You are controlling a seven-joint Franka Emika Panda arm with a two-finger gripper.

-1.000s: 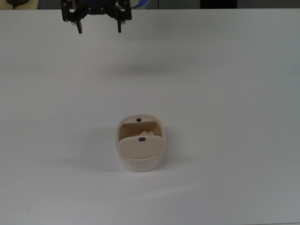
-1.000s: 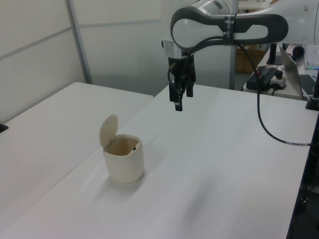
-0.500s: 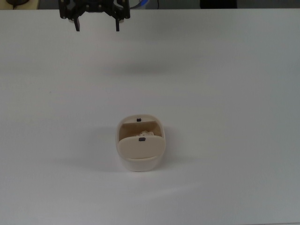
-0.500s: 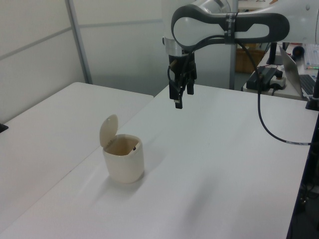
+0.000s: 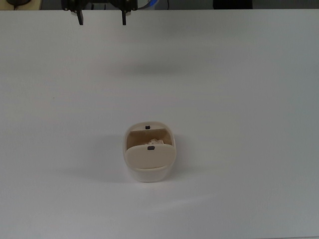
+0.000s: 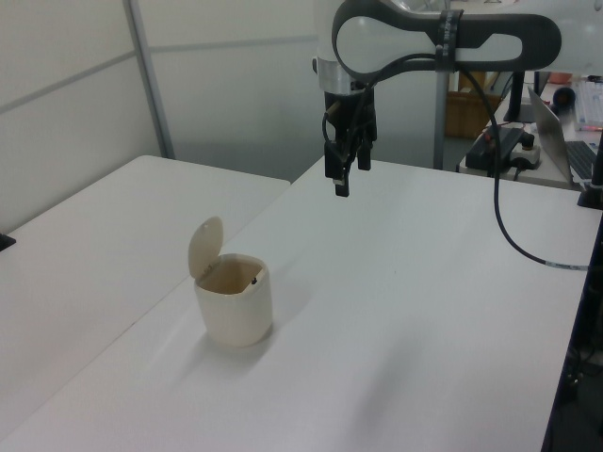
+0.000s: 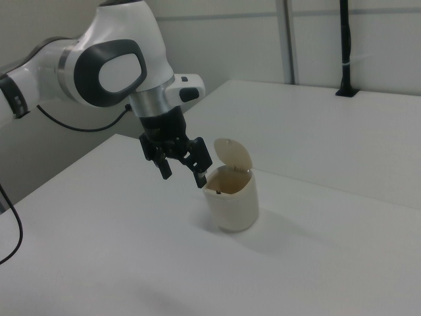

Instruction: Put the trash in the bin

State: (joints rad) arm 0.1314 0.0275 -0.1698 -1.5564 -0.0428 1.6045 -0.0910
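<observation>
The cream bin (image 5: 149,162) stands near the middle of the white table with its flap lid (image 6: 204,247) swung up. Through the bin's opening in the top view I see a lumpy white wad, the trash (image 5: 155,141), lying inside. My gripper (image 5: 101,20) hangs high over the table at the top view's upper edge, far from the bin, open with nothing between its fingers. In the left view the gripper (image 6: 341,179) is above and to the right of the bin (image 6: 236,303). In the right view the gripper (image 7: 183,176) appears just left of the bin (image 7: 231,201), fingers spread.
A second white table (image 6: 85,235) adjoins at the left view's left, with a seam between the two. A laptop (image 6: 565,141) and a black cable (image 6: 509,235) sit at the left view's right. A black post (image 7: 344,46) stands at the back of the right view.
The open gripper has risen and drawn further away from the bin, towards the top view's upper edge. The bin and the trash inside it have not moved.
</observation>
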